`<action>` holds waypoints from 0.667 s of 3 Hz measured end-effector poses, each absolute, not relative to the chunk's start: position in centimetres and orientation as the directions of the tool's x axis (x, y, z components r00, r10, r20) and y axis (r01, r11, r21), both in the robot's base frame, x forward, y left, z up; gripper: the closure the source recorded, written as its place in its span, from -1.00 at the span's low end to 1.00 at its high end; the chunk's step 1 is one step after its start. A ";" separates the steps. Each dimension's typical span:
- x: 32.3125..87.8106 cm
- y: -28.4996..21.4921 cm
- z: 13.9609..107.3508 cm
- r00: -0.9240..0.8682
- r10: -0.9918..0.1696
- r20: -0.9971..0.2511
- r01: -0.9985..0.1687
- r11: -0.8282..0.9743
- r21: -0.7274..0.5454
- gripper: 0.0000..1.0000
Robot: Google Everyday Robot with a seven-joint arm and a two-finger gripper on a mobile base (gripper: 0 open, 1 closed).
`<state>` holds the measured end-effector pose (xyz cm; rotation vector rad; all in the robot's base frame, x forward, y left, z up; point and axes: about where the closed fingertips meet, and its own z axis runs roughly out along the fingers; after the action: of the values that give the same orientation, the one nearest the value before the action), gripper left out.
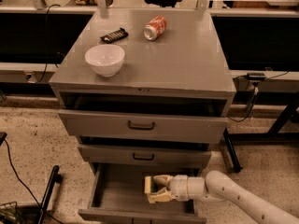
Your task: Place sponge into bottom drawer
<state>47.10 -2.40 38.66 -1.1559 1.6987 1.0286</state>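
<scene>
The bottom drawer (117,192) is the lowest of three grey drawers and is pulled open, showing a plain grey inside. My gripper (152,189) reaches in from the right and sits low over the right half of the drawer. A small pale yellow block, the sponge (148,185), is held between the fingertips with its foam side showing. Its dark green top shows as a dark strip behind the foam. I cannot tell whether the sponge touches the drawer floor.
The middle drawer (142,156) and the top drawer (140,125) are slightly out, both with black handles. On the cabinet top stand a white bowl (105,59), a tipped soda can (155,27) and a dark snack bar (114,35). Cables and a black pole (46,192) lie on the floor to the left.
</scene>
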 end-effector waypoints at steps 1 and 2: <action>47.6 -3.0 36.5 -0.216 -0.296 -0.931 -0.961 0.235 0.148 1.00; 48.0 -3.0 33.5 -0.213 -0.294 -0.932 -0.965 0.215 0.152 1.00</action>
<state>47.99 -3.04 33.49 -1.1959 1.6688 1.0292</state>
